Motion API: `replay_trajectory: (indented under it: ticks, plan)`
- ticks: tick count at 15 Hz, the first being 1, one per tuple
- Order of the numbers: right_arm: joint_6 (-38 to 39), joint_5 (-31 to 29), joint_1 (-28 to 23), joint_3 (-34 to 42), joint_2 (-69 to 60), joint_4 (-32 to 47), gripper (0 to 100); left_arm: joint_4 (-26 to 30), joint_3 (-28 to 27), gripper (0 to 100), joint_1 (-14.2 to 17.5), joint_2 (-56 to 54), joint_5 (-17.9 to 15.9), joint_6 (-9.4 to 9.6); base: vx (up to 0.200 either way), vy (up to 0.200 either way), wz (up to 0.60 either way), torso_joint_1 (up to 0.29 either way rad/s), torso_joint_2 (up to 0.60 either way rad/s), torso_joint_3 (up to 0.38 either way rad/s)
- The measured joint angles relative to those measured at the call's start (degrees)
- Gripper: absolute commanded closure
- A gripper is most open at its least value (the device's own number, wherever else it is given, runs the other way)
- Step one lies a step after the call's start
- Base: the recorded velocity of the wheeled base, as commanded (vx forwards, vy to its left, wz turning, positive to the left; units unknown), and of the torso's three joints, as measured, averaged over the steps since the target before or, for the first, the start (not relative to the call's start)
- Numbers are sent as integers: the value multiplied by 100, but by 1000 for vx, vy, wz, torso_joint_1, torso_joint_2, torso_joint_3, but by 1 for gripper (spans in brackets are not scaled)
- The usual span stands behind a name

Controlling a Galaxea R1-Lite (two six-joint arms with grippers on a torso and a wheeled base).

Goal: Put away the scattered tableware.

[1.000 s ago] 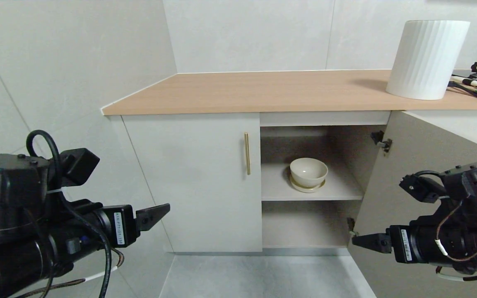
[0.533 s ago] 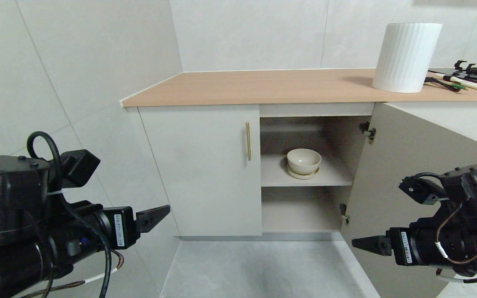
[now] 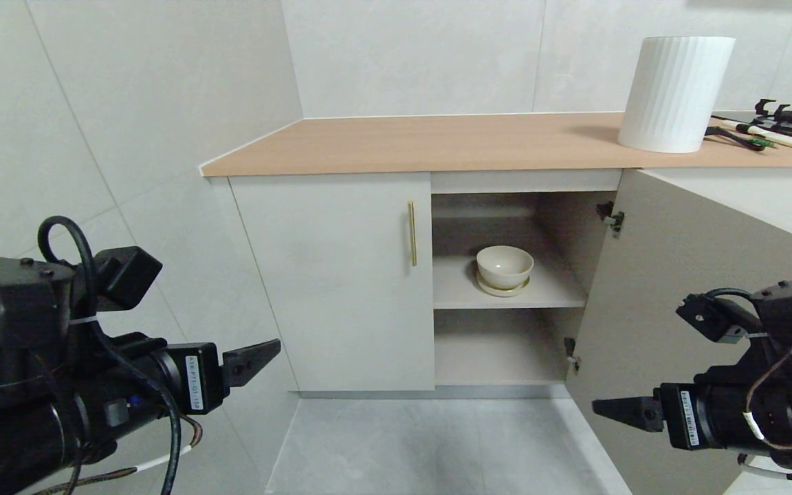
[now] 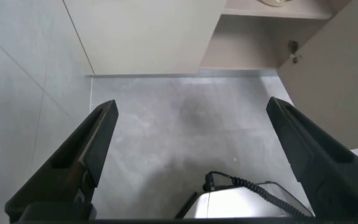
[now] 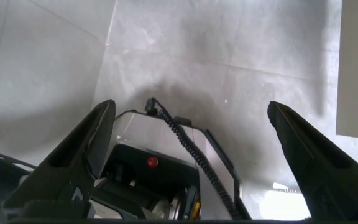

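Note:
A cream bowl (image 3: 504, 265) sits on a small plate (image 3: 502, 290) on the middle shelf of the open cabinet (image 3: 506, 302). My left gripper (image 3: 253, 360) hangs low at the left, well short of the cabinet and in front of its closed door. In the left wrist view the gripper (image 4: 191, 152) is open with only floor between its fingers. My right gripper (image 3: 619, 411) hangs low at the right, beside the swung-out door, and in its own wrist view the gripper (image 5: 191, 152) is open and holds nothing.
The right cabinet door (image 3: 678, 275) stands wide open, close to my right arm. The left door with a gold handle (image 3: 411, 234) is closed. On the wooden countertop (image 3: 437, 141) stand a white ribbed canister (image 3: 676, 94) and some tools (image 3: 777, 130). Grey tiled floor (image 3: 437, 440) lies in front.
The whole head picture shifted and the cabinet now looks smaller and farther, so the camera moved. The right arm sits slightly farther right. The bowl and plate stayed on the shelf.

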Motion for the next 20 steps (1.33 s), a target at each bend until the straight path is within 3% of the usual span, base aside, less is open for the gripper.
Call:
replay_trajectory:
  ticks: [5,10,15,17,20]
  plan:
    - [-446,-15,-2,215,-386,619,0,11,9,0,-4,-9,9,41,0,-200,0,4,3,0]
    - [-512,-290,-9,-89,-527,1501,0,11,6,0,-1,-4,-11,44,0,-200,0,3,0,2]
    - [-512,-517,-44,-889,-747,3510,0,18,17,0,2,5,-11,44,0,0,0,0,0,0]
    - [-512,-908,-102,-1337,-975,4259,0,16,20,0,2,2,-13,44,0,0,0,0,0,0]
    - [-517,-1381,-636,-1822,-1150,4874,0,16,26,0,2,5,-20,41,0,0,0,0,0,0]
